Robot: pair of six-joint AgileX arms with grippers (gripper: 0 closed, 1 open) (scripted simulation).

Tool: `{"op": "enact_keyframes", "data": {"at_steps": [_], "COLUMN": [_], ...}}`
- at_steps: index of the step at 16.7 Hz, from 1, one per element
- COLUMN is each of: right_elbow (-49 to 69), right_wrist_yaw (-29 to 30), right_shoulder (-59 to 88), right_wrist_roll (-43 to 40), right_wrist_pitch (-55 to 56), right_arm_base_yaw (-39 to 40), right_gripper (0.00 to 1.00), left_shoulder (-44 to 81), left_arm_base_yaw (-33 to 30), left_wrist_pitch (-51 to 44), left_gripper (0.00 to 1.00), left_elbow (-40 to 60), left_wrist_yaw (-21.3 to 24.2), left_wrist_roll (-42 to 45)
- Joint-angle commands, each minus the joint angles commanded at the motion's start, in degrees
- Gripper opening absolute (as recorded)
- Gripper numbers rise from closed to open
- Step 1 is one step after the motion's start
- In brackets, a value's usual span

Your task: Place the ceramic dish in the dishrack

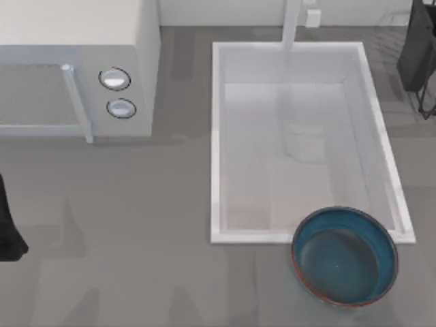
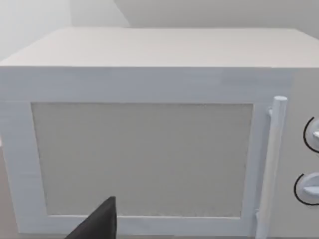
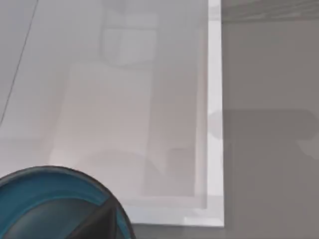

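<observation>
The ceramic dish (image 1: 345, 255) is a glossy deep-blue bowl with a thin reddish-brown rim. It sits at the front right, and its far edge overlaps the sink's front rim. In the right wrist view the ceramic dish (image 3: 45, 199) is close by, with a dark part of my right gripper (image 3: 102, 223) showing over its near side. A dark wire-framed dishrack (image 1: 419, 54) stands at the table's back right edge. My left gripper (image 1: 7, 235) is parked at the left edge, facing the microwave.
The white rectangular sink (image 1: 216, 136) fills the middle, with a faucet (image 1: 293, 20) at its back. A white microwave (image 1: 75, 68) with two knobs stands at the back left, its door (image 2: 144, 159) shut. Grey countertop lies in front of both.
</observation>
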Motion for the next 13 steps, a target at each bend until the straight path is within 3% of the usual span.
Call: {"op": "enact_keyframes", "data": {"at_steps": [7,13], "right_elbow": [23.03,33.8], "right_wrist_yaw": [0.7,1.15], "right_shoulder": [31.82,45.58], "right_wrist_roll": [9.73,14.07], "right_wrist_pitch": [-24.37,-34.81], "right_arm_base_yaw": [9.57,13.84], "right_gripper": [1.0,1.0], "left_shoulder": [0.0,0.0], "left_arm_base_yaw": [0.0,0.0], "left_wrist_pitch": [0.0,0.0], "left_gripper": [1.0,1.0], "left_elbow": [0.0,0.0], "left_wrist_yaw": [0.0,0.0], "left_wrist_roll": [0.0,0.0]}}
